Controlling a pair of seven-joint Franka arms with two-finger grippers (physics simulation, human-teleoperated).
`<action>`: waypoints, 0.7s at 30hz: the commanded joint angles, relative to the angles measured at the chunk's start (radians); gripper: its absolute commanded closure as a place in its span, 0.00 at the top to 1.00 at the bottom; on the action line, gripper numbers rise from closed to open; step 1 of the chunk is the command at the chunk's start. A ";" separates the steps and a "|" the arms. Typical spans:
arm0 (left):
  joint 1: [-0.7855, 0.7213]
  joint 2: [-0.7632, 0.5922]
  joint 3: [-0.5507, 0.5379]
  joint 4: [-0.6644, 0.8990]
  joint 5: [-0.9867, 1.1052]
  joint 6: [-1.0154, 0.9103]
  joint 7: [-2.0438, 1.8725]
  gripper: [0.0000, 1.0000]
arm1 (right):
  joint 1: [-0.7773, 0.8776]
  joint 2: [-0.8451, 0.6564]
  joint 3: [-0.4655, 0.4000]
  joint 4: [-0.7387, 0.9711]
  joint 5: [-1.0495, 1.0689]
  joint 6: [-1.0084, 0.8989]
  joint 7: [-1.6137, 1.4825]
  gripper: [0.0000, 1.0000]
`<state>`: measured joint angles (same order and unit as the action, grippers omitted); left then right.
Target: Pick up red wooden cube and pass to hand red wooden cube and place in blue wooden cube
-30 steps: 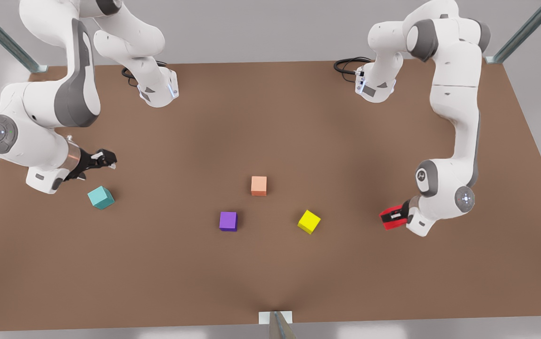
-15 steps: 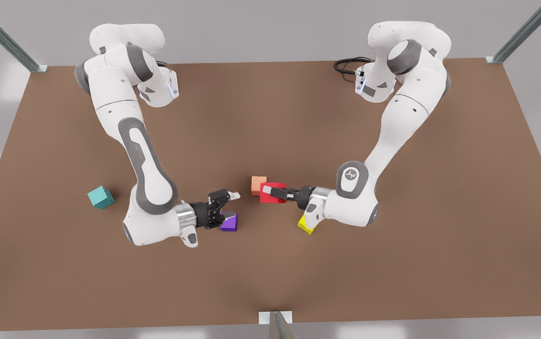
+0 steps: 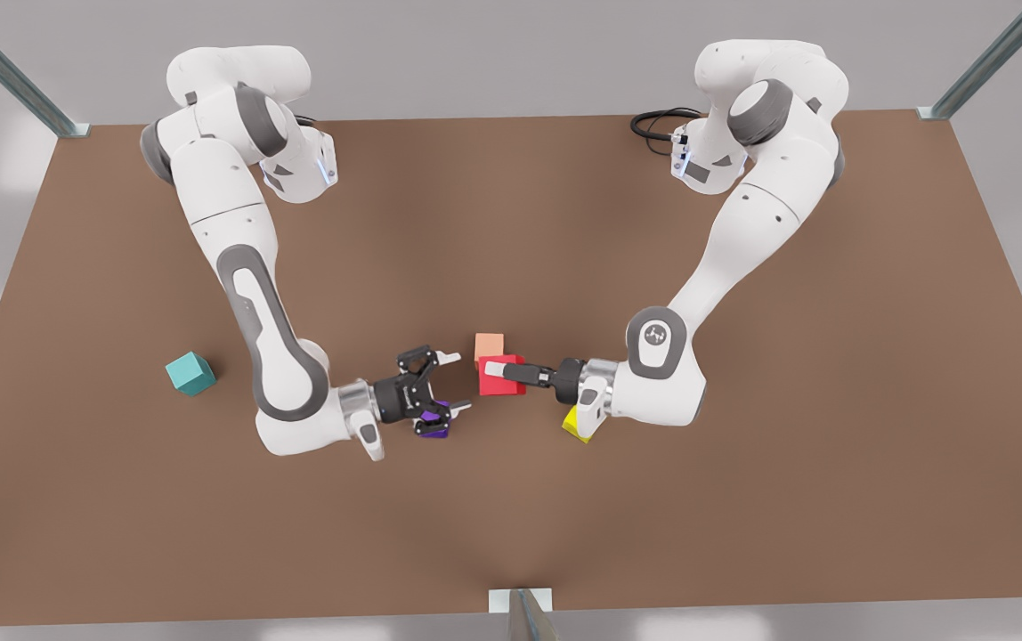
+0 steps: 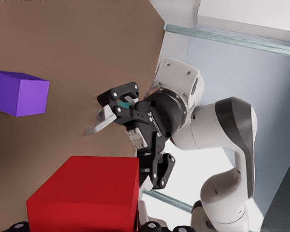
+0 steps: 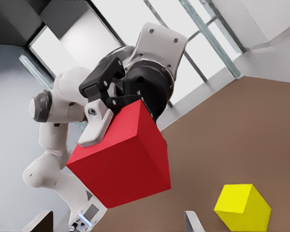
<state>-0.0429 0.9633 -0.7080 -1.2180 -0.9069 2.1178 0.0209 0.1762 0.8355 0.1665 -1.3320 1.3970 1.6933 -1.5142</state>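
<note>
My left pincer (image 3: 498, 372) is clamped on the small bright red wooden cube (image 3: 500, 377), holding it clear of the brown bench (image 3: 742, 499) near the middle, just in front of the pale orange cube (image 3: 489, 345). In the left wrist view the red cube (image 4: 87, 193) sits close between my fingers, with the purple cube (image 4: 18, 93) on the bench beyond.

My right pincer (image 3: 449, 383) faces it from the front view's left, fingers spread wide and empty, tips just beside the red cube but apart from it (the purple cube (image 3: 433, 425) lies partly under this wrist). From the right wrist view I see the red cube (image 5: 121, 159) gripped by the other pincer (image 5: 99, 123), and a yellow cube (image 5: 242, 206) on the bench.

The small teal wooden cube (image 3: 190, 373) rests well apart, toward the front view's left.
</note>
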 commanded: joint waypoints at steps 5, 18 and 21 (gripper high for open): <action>0.000 0.003 -0.001 0.000 -0.026 0.007 0.231 0.57 | 0.000 0.008 0.001 0.005 0.082 0.008 -0.759 1.00; 0.000 0.011 -0.001 0.000 -0.033 0.007 0.240 0.57 | 0.040 0.036 0.018 0.007 0.181 0.042 -0.730 1.00; 0.000 0.011 -0.001 0.000 -0.033 0.007 0.254 0.57 | 0.040 0.037 0.027 0.005 0.180 0.040 -0.732 1.00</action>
<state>-0.0429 0.9761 -0.7080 -1.2183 -0.9263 2.1296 0.1597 0.2159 0.8739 0.1912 -1.3276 1.5742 1.7306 -2.0227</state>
